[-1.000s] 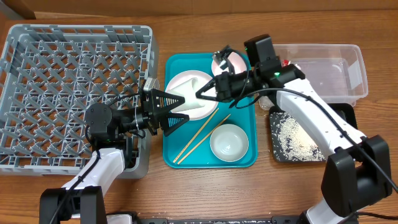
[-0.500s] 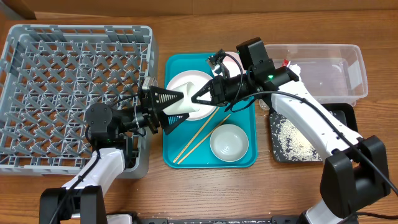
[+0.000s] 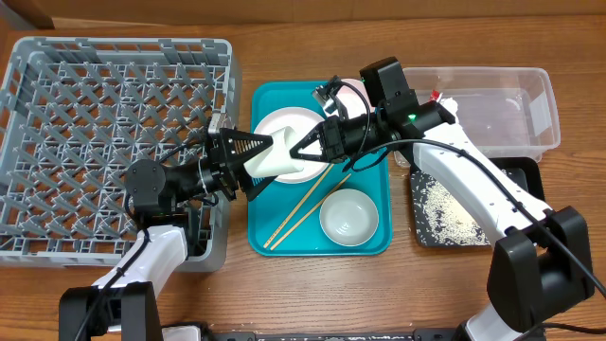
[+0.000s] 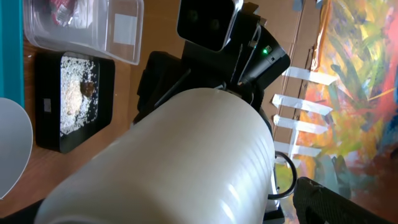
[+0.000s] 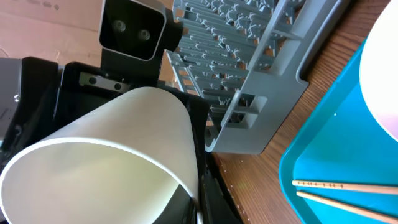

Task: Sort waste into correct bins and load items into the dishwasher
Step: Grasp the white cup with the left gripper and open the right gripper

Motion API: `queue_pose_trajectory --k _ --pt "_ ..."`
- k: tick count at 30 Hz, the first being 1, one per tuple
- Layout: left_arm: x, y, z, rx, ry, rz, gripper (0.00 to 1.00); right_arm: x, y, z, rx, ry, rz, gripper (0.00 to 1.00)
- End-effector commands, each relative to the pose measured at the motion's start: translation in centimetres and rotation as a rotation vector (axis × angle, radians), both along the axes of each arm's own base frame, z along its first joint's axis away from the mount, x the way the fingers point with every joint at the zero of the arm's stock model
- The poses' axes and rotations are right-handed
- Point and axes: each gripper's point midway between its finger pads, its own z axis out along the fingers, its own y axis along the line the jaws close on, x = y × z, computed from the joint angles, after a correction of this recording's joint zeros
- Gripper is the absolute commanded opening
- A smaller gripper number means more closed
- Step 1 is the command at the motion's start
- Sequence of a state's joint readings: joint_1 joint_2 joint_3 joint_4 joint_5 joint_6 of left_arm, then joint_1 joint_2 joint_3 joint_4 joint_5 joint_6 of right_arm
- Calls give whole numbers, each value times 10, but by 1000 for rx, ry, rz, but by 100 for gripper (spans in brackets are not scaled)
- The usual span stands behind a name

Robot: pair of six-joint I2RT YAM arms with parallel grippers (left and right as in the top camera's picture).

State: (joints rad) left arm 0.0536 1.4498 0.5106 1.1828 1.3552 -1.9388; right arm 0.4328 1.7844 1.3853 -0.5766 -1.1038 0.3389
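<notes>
My right gripper is shut on the rim of a white cup, which hangs tilted over the left edge of the teal tray. My left gripper is open, with its fingers on either side of that cup. The right wrist view looks into the held cup. On the teal tray lie a white plate, a bowl and chopsticks. The grey dish rack stands to the left.
A clear tub holding a red wrapper stands at the back right. In front of it a black tray holds rice grains. A small pink dish sits at the teal tray's far edge, partly behind my right arm.
My right gripper barely moved the cup, which was already between the left gripper's fingers. The left gripper rose a little around the cup.
</notes>
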Motion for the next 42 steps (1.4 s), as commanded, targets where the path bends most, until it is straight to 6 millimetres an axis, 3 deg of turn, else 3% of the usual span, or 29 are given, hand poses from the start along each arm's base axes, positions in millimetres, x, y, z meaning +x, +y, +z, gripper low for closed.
queue_pose_trajectory --k 1,13,25,32,42 --pt "-3 1 2 7 -11 -23 96 -3 1 4 26 -25 28 4" --pt "-13 -1 8 17 -49 -71 81 -10 13 -2 19 -79 68 4" --pt "-22 -3 5 41 -82 -121 81 -14 8 -4 28 -109 98 4" --pt "-36 -4 0 72 -105 -207 80 -9 4 -4 37 -170 107 4" --pt "-37 -5 -1 76 -130 -209 77 -14 0 -8 34 -222 142 4"
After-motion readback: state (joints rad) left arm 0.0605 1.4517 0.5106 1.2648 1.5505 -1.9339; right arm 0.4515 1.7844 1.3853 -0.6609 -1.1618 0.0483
